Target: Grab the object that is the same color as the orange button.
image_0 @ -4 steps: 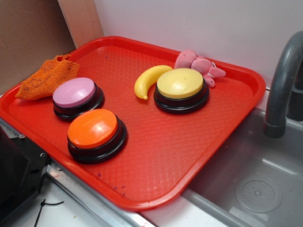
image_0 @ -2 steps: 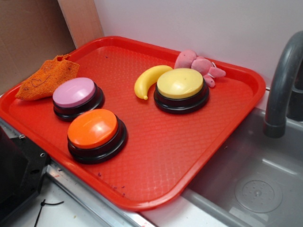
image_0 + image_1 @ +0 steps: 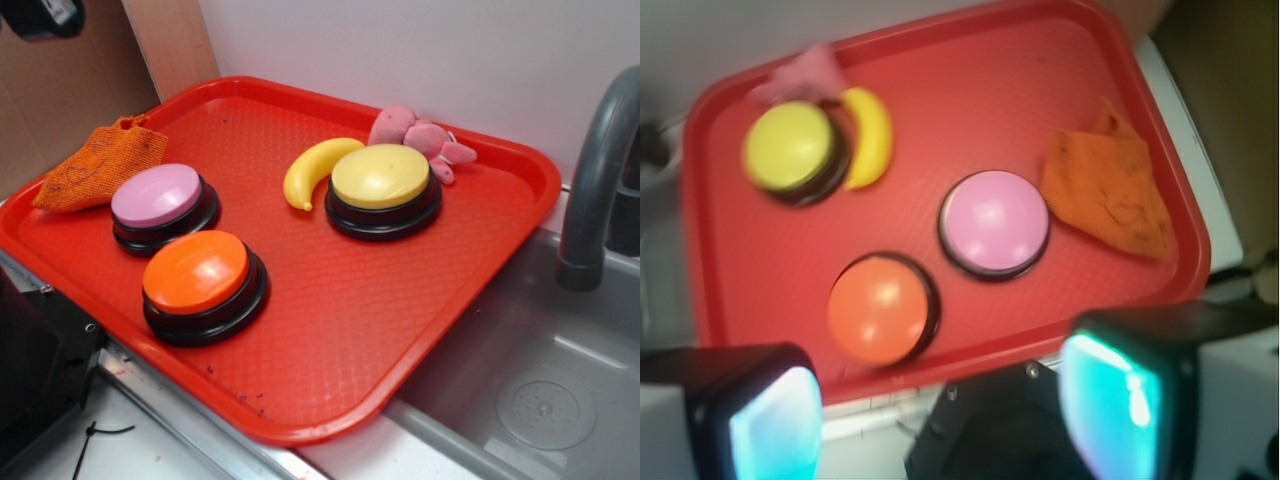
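The orange pouch point(image 3: 100, 167) lies open from above at the tray's point(image 3: 480, 250) left edge; the pink-topped button point(image 3: 160, 205) crowds its right side.

- Red tray point(image 3: 470, 290) fills most of the exterior frame, beside a grey sink point(image 3: 540, 390) at lower right.
- A black cable tie, seemingly, point(image 3: 95, 440) lies on the white counter point(image 3: 150, 450), lower left.

You are viewing the red tray point(image 3: 440, 290) obliquely from its front-right corner, close in, facing the rear wall. The wrist camera is looking steeply down from high above, past its fingers point(image 3: 760, 420), at the same tray point(image 3: 740, 300) and orange button point(image 3: 880, 308).
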